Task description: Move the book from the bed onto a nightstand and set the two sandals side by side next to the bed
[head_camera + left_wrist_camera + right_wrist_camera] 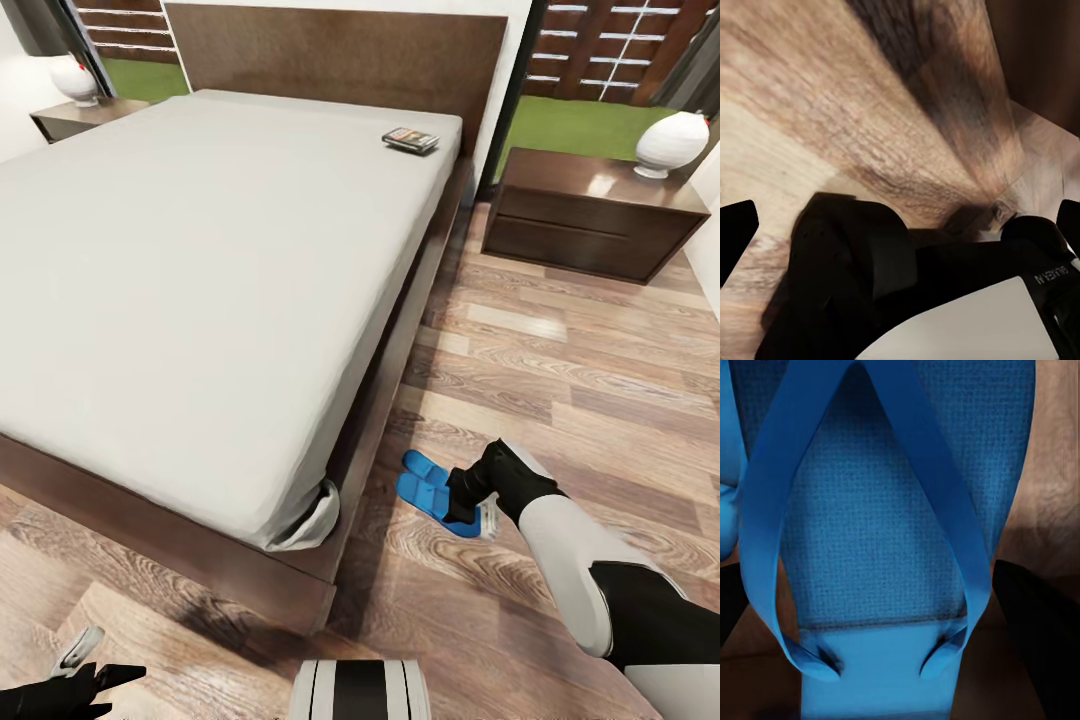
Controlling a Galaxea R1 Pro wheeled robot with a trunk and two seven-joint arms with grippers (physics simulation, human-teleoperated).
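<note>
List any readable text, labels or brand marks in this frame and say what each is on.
"GALAXEA AI", partly cut off and seen at an angle, on a black part of the robot in the left wrist view.
The book cover on the bed: print too small to read.
Sandals: no markings seen.

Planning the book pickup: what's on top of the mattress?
Only the book, lying flat near the mattress corner by the headboard. What lies under the book is covered.

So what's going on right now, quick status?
Right gripper down at the sandals beside the bed, fingers straddling one. Left gripper idle, low. Book on mattress. Nothing blocking.
</note>
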